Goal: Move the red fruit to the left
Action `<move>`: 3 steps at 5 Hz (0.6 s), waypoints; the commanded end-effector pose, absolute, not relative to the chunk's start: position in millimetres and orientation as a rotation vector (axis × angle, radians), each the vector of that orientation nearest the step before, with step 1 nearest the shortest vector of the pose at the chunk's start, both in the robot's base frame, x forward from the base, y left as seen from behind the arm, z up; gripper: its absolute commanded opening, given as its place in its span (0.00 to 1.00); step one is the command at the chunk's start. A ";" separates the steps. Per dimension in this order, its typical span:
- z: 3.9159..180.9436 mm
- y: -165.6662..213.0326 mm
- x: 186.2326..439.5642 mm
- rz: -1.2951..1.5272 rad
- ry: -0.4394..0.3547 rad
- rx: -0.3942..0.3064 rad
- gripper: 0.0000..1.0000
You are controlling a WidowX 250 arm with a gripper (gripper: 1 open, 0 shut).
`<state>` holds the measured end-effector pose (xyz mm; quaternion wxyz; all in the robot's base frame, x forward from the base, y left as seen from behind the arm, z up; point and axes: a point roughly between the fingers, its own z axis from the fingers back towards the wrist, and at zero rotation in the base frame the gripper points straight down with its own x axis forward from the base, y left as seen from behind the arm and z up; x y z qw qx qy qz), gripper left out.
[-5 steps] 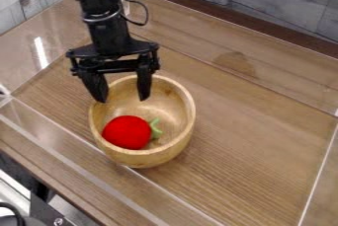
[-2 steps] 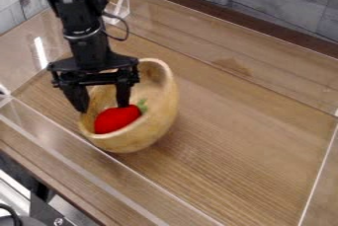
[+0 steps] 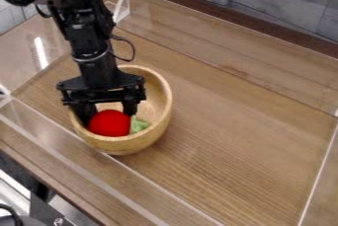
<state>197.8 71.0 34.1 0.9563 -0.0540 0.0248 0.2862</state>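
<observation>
The red fruit (image 3: 110, 123) lies inside the light wooden bowl (image 3: 156, 97), left of the bowl's middle, with a green stem piece (image 3: 142, 124) at its right side. My gripper (image 3: 106, 110) hangs straight down over the bowl. Its black fingers (image 3: 136, 102) are spread apart, one on each side of the fruit, and reach down to about its top. The jaws are open and do not press the fruit. The bowl sits upright on the wooden table (image 3: 251, 121), left of centre.
Clear plastic walls (image 3: 79, 186) fence the table along the front and the left side. A clear panel (image 3: 323, 186) stands at the right. The black arm (image 3: 79, 33) rises to the upper left.
The gripper has moved left and lower. The bowl with the fruit has shifted left with it, tipped up briefly, and now sits level again.
</observation>
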 end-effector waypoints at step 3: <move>35.4 59.6 205.3 0.459 0.039 -0.104 0.00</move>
